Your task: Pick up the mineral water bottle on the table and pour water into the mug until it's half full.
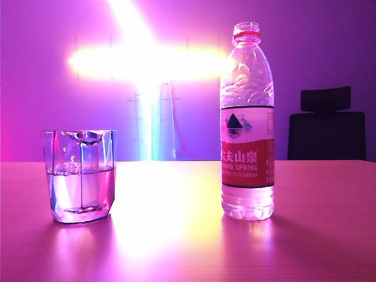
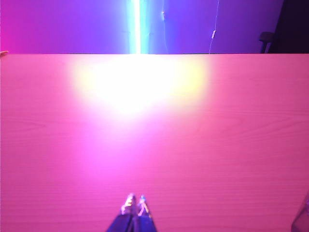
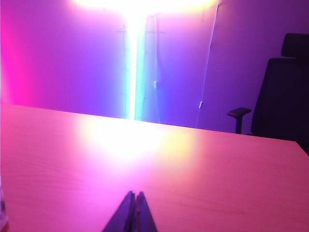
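Nearest the exterior camera is the table (image 1: 176, 247), a wide wooden top tinted pink-purple, with a bright glare patch running down its centre. It fills the lower part of the frame and bears two items.

Largest of these is the mineral water bottle (image 1: 247, 126), standing upright at right of centre. Its cap is off, the red neck ring shows at the top, and the red-and-white label with mountains and Chinese characters faces the camera. Water is visible in it.

At lower left of the frame stands the mug (image 1: 80, 175), a clear faceted tumbler, upright, well apart from the bottle. Its water line sits at roughly mid-height.

Behind the table, a bright cross-shaped light (image 1: 147, 59) glares on the wall at upper centre, and a dark office chair (image 1: 327, 126) sits at the right edge.

Neither arm appears in the exterior view. In the left wrist view, the left gripper (image 2: 134, 203) sits at bottom centre over bare tabletop, fingertips pressed together, nothing between them. In the right wrist view, the right gripper (image 3: 134, 197) likewise sits at bottom centre above the table, its jaws fully closed and empty, with the chair at the right of that frame.
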Tool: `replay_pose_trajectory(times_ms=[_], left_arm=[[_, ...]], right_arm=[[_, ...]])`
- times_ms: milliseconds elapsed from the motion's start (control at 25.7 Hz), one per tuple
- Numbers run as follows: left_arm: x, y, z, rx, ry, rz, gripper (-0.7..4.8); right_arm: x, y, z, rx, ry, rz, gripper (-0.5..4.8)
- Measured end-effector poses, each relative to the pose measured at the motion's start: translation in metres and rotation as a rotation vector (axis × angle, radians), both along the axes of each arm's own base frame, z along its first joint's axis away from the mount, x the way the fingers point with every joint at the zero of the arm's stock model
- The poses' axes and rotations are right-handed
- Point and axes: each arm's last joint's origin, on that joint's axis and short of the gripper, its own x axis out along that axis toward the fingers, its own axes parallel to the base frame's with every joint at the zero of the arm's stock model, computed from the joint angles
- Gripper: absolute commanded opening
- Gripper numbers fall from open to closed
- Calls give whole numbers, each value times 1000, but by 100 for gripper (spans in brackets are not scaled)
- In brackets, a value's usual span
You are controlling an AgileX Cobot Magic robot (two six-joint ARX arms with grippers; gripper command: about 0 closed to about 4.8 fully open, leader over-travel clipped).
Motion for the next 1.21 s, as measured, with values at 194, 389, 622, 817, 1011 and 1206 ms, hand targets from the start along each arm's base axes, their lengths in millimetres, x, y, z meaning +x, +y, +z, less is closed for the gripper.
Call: replay_pose_trajectory(times_ms=[194,389,622,817,1011,1206], left_arm=[[0,0,0,0,0,0,-2],[0,0,0,0,0,0,-2],[0,0,0,0,0,0,-2],[0,0,0,0,0,0,-2],[0,0,0,0,0,0,-2],[0,0,0,0,0,0,-2]], right_arm=[[1,-1,-5,15,55,-5,-8],[1,-1,-9,16,93,-13,-8],[2,-4,-9,55,97,-98,-8],[2,-4,-9,57,98,-100,-8],[2,-8,-9,56,98,-119,-8],[2,-9,-11,54,115,-134,-8]])
